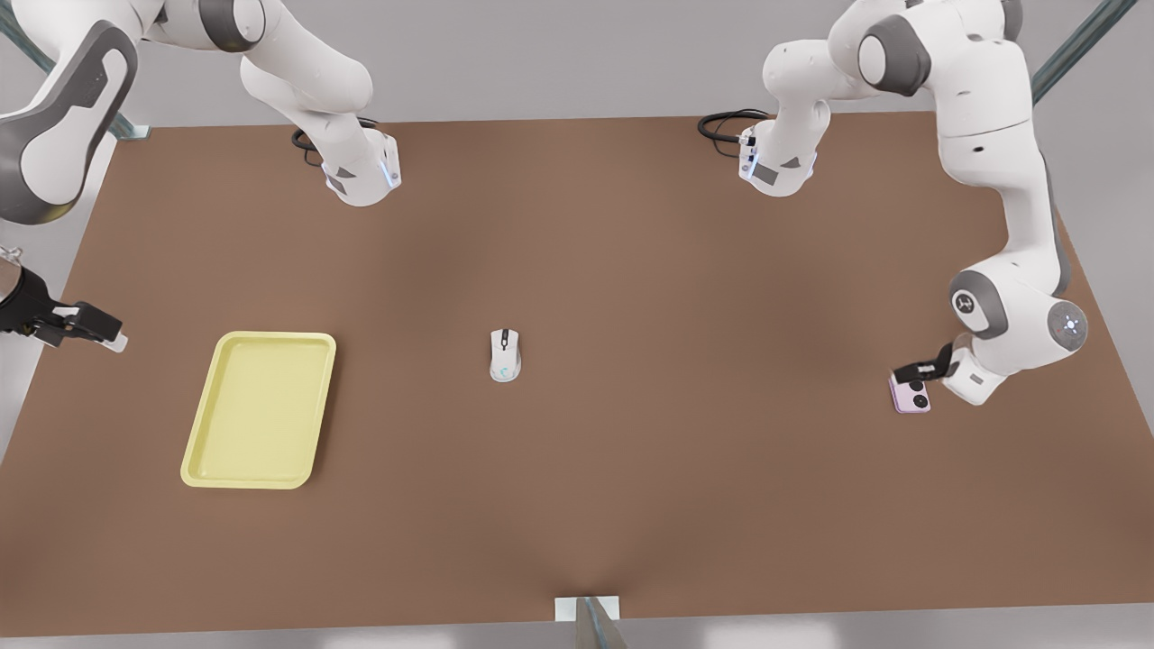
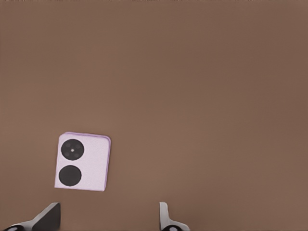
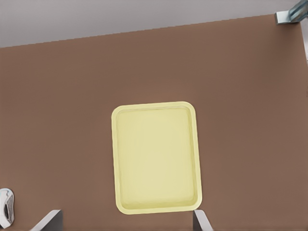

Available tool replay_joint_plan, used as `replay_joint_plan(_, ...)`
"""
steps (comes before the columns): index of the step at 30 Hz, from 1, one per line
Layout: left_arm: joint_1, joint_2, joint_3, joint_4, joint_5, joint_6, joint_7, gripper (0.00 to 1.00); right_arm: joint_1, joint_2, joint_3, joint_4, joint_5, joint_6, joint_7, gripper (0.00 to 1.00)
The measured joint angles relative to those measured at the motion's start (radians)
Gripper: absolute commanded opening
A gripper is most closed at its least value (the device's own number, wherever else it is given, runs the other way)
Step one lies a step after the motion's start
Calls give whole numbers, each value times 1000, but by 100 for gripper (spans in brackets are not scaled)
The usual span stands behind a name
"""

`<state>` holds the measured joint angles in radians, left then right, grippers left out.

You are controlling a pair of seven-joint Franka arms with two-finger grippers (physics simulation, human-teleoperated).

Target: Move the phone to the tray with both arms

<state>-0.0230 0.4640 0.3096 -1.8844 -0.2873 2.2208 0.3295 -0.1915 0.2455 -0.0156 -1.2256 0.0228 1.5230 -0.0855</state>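
Risks shoving, not gripping, the flat pink-lilac square phone (image 1: 910, 394): off-centre beside the wide-open, empty left pincer (image 1: 920, 371) at right. Waits with right pincer (image 1: 90, 329) spread, empty, left of the pale yellow shallow tray (image 1: 261, 415).

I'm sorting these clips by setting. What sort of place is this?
Likely a simulated robot lab bench: a bare brown table carries just a phone, a tray and a computer mouse, with arms mounted along its far edge.

Front view looks steeply down; wrist views face the table (image 1: 631, 270), apparently closer.
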Motion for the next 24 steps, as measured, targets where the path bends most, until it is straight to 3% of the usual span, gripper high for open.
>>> replay_joint_plan(11,48,140,1,-3,-105,226,273,100,-1,0,0,1,2,-1,-4,100)
replay_joint_plan(24,40,191,2,-5,-130,286,398,100,-6,0,-2,1,-1,-3,-7,100)
